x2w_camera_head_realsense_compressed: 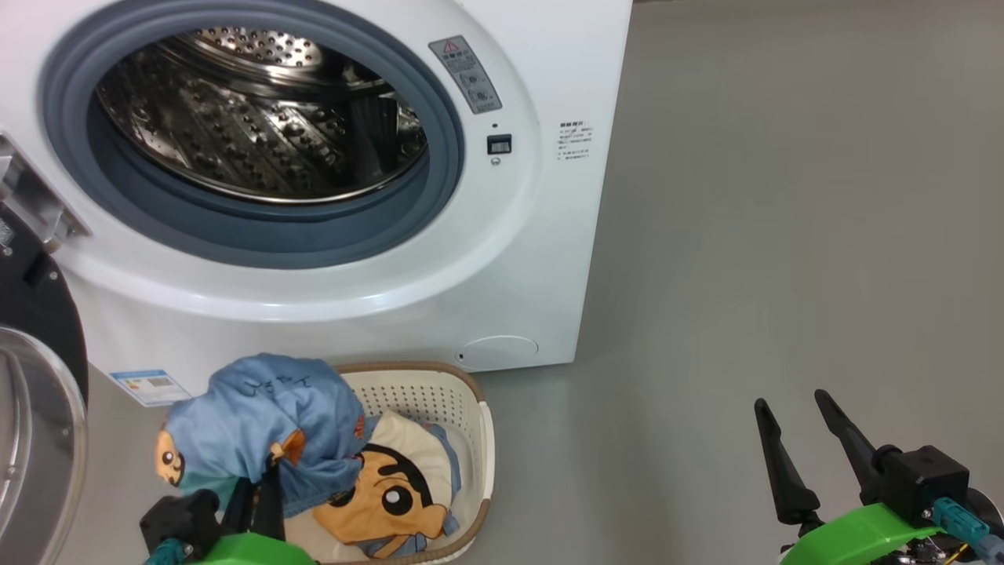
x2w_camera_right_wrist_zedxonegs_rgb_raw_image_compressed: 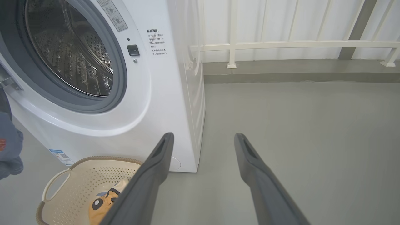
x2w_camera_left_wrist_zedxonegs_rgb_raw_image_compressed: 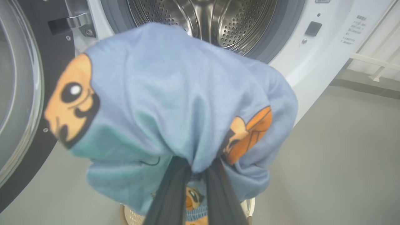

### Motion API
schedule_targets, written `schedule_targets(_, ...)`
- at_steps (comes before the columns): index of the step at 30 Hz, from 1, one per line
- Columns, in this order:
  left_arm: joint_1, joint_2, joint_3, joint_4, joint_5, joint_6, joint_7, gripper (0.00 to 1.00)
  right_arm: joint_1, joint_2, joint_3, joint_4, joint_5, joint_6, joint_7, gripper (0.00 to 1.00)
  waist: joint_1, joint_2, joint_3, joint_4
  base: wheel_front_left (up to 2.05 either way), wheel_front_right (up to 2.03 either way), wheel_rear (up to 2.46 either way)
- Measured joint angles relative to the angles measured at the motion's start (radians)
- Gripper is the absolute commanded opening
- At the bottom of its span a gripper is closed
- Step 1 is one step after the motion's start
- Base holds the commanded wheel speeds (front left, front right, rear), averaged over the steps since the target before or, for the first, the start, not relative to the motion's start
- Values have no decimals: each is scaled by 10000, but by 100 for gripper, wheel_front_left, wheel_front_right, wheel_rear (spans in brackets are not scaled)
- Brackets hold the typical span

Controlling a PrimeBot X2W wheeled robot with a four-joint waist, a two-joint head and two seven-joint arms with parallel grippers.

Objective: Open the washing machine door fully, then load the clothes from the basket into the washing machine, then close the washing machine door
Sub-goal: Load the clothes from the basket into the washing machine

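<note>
**One blue garment (x2w_camera_left_wrist_zedxonegs_rgb_raw_image_compressed: pixel 162 93) aloft, another piece in the basket (x2w_camera_head_realsense_compressed: pixel 427 396)**

The garment hung bunched over the left fingers (x2w_camera_left_wrist_zedxonegs_rgb_raw_image_compressed: pixel 167 193), which were closed on a fold of its cloth while the rest draped loosely round the fingertips. Straight beyond those fingertips stood the washing machine (x2w_camera_head_realsense_compressed: pixel 549 235), its steel drum (x2w_camera_head_realsense_compressed: pixel 259 133) open to them. The door (x2w_camera_head_realsense_compressed: pixel 47 314) was swung wide, off to the left of the fingers. Below the pinch sat the basket on the floor (x2w_camera_head_realsense_compressed: pixel 784 235), holding a cream and orange piece (x2w_camera_head_realsense_compressed: pixel 392 494). The right fingers (x2w_camera_right_wrist_zedxonegs_rgb_raw_image_compressed: pixel 150 181) were spread wide and held nothing, well off to the right of the basket.

The fabric looked light, soft and limp. It would likely sag and swing rather than keep a shape, and a trailing hem could catch on the grey gasket (x2w_camera_head_realsense_compressed: pixel 267 243) or hang out over its lip. A pinch on one fold seemed enough, yet a thin fold might slip. A hold near the middle of the bunch, several layers between the fingers, would probably carry best. The piece in the basket lay rumpled, so a raised crease looked the readiest place to take it.
</note>
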Motion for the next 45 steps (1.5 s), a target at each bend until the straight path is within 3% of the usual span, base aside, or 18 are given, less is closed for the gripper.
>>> schedule_targets(7,-724,-25,-240,138,-48,-15,510,0,-374,13,-10,-2,100,0,-130,100,0,0,589,-89,0,0,0)
schedule_targets(16,-2972,117,-290,984,-253,-119,1737,0,-1134,29,-36,33,194,0,-485,100,1,0,1856,-312,0,0,0)
schedule_targets(28,-5951,1350,330,1699,-362,-67,3409,0,-2150,52,56,817,713,0,-1373,100,2,0,3477,-1022,0,0,0)
schedule_targets(35,-7674,2006,836,1973,-640,40,4184,0,-2855,56,430,1559,1367,0,-1988,100,1,0,4389,-1772,0,0,0)
schedule_targets(45,-9278,2901,1220,2516,-700,77,4454,0,-3409,61,1039,2150,1685,0,-2290,100,1,0,5174,-2507,0,0,0)
